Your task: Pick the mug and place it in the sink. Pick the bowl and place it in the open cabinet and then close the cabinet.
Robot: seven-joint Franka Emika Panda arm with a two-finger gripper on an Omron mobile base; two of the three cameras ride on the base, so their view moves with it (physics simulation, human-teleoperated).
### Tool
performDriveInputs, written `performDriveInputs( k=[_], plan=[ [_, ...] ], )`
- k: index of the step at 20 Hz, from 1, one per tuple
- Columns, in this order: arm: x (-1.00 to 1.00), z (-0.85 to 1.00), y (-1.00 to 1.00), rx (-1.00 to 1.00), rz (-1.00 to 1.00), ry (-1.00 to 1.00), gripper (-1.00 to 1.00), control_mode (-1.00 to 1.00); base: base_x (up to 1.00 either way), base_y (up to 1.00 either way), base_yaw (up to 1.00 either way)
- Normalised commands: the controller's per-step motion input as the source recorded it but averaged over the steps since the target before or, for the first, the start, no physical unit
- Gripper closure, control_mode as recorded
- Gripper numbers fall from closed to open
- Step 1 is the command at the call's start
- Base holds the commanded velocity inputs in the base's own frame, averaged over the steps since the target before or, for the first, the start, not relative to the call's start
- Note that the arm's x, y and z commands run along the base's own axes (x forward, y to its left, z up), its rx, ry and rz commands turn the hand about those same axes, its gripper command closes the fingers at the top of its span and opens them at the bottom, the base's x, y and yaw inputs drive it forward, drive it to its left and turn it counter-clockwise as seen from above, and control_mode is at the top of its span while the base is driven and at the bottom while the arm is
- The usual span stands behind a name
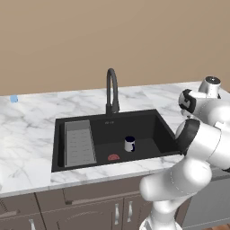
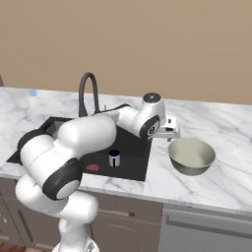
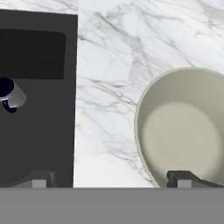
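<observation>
One smooth round bowl on veined marble; claw spread apart above.

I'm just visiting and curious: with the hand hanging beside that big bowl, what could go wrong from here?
The open fingers are off-centre: one tip sits over the bowl, the other over the sink. Closing there could miss the rim or tip the bowl.

The bowl sits on the counter near the sink's edge, so a nudge might slide it in toward the mug.

Its smooth, wide wall may slip from a thin pinch.
</observation>
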Motion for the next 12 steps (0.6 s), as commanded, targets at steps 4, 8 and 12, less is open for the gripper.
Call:
performDriveInputs(
  k=[4,8,12],
  plan=[
    [-0.02,0.0,-0.08,0.0,-0.23,0.01,-1.0,-1.0,0.0,0.0,0.0],
    [0.0,0.0,0.0,0.0,-0.37,0.0,-1.0,-1.0,0.0,0.0,0.0],
    [0.0,0.0,0.0,-0.01,-0.41,0.0,-1.0,-1.0,0.0,0.0,0.0]
  ],
)
